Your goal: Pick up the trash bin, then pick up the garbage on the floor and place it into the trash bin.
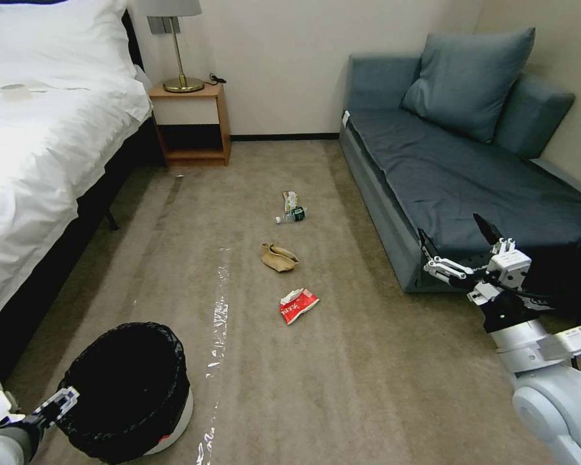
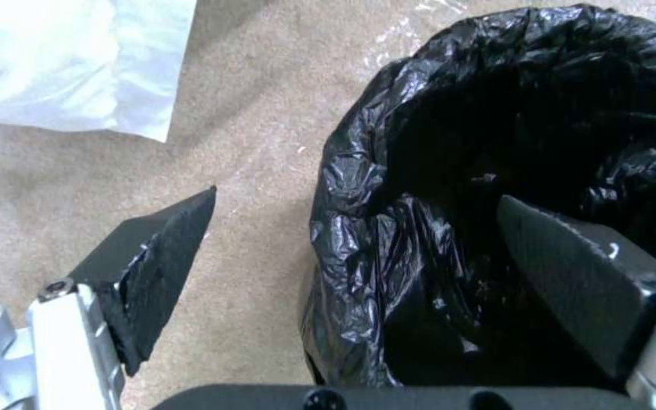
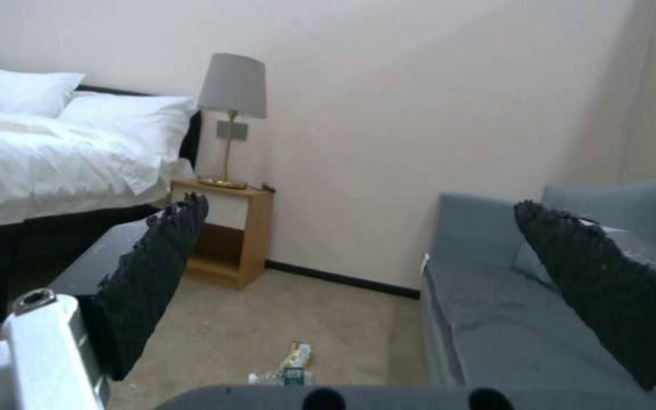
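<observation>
Your left gripper point(image 2: 355, 228) is spread open astride the trash bin's point(image 1: 135, 381) near-left rim, one finger outside, one inside the black liner. The bin stands on the carpet, near left. Your right gripper point(image 1: 457, 244) hangs open by the sofa point(image 1: 458, 174), far from it.

Red-and-white snack packet point(image 1: 298, 305): print too small to read
Bottle point(image 1: 291, 216) label: green, wording unreadable
Elsewhere: no legible text
</observation>
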